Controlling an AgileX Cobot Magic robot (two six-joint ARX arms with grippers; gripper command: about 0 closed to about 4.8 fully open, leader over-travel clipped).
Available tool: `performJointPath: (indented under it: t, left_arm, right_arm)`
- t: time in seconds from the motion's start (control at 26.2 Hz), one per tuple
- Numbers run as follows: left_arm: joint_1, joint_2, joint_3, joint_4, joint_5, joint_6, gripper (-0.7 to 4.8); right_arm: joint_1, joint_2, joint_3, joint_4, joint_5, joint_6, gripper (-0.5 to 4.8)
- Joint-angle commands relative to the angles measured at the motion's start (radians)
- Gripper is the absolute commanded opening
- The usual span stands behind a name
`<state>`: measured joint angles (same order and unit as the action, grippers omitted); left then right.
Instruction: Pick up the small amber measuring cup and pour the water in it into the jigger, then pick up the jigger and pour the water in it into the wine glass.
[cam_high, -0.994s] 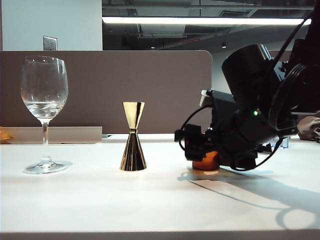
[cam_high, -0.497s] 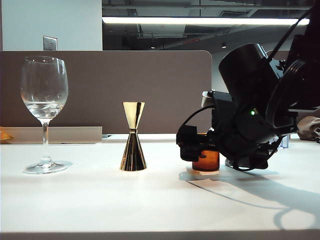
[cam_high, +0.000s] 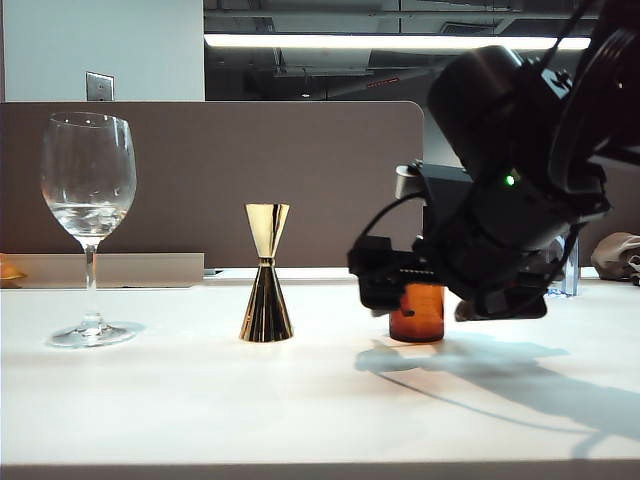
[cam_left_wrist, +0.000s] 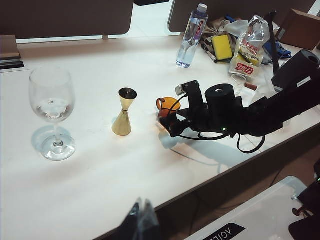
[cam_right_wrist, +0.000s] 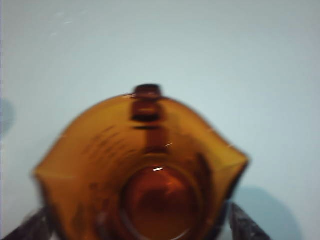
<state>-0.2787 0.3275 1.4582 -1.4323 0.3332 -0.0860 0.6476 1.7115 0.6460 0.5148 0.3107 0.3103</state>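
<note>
The right gripper (cam_high: 385, 283) hangs open over the amber cup (cam_high: 417, 312), fingers either side, not gripping. The cup stands on the table (cam_high: 200, 400), right of the jigger (cam_high: 266, 272); the wine glass (cam_high: 88, 225) stands far left. The left gripper (cam_left_wrist: 142, 220) is shut, empty, high above the table.

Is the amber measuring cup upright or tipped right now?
Upright: the amber measuring cup stands flat on the table, between the right gripper's open fingers.
</note>
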Motion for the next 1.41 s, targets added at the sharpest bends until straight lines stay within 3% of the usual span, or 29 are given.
performJointPath:
  t: [0.04, 0.65, 0.92, 1.07, 1.41]
  left_arm:
    - [0.0, 0.0, 0.003, -0.005, 0.004, 0.0, -0.02]
    - [0.0, 0.0, 0.003, -0.005, 0.003, 0.0, -0.02]
    - [0.0, 0.001, 0.003, -0.005, 0.004, 0.0, -0.02]
    - [0.001, 0.001, 0.003, -0.005, 0.004, 0.0, -0.02]
    - [0.001, 0.001, 0.003, -0.005, 0.004, 0.0, -0.02]
  right_arm:
    - [0.027, -0.024, 0.004, -0.026, -0.006, 0.012, 4.79]
    - [0.209, -0.113, 0.005, -0.072, 0.009, 0.031, 4.79]
    - [0.221, -0.112, 0.031, -0.038, -0.027, 0.022, 4.78]
    - [0.221, -0.108, 0.084, -0.039, -0.121, -0.132, 4.16]
    - [0.22, -0.03, 0.167, -0.048, -0.126, -0.298, 4.17]
